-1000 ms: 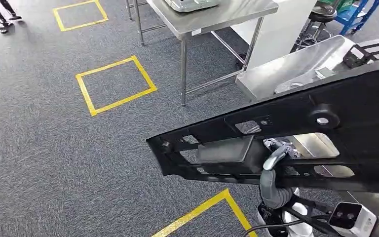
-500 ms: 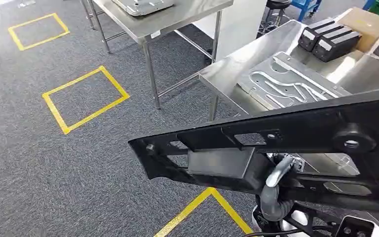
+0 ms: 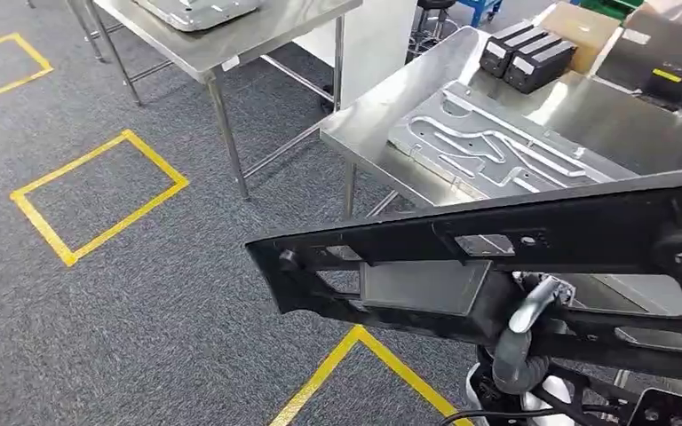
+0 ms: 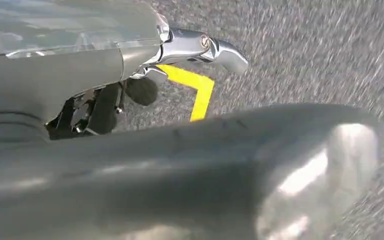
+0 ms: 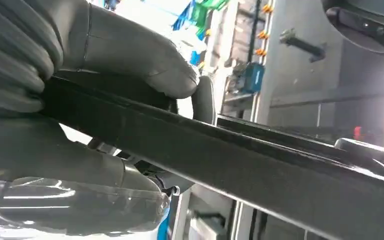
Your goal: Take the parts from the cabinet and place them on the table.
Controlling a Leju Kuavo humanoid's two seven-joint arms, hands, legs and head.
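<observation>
A long black plastic part (image 3: 497,240) with cut-outs spans the head view from the middle to the right edge, carried above the carpet. In the right wrist view my right hand (image 5: 105,100) grips the black part (image 5: 230,150), thumb on one side and fingers on the other. My left hand (image 3: 533,311) hangs low, wide open, and holds nothing. In the left wrist view the left hand (image 4: 145,75) is over the carpet with nothing between its fingers. The steel table (image 3: 382,115) stands just beyond the part.
On the steel table lie a ribbed metal plate (image 3: 497,146) and two black boxes (image 3: 524,53), with a cardboard box (image 3: 582,22) behind. A second steel table (image 3: 266,35) stands to the left. Yellow tape squares (image 3: 98,195) mark the grey carpet.
The whole picture has shifted as the camera turned: the steel table with the ribbed plate has come further into view. The black part stays in my right hand.
</observation>
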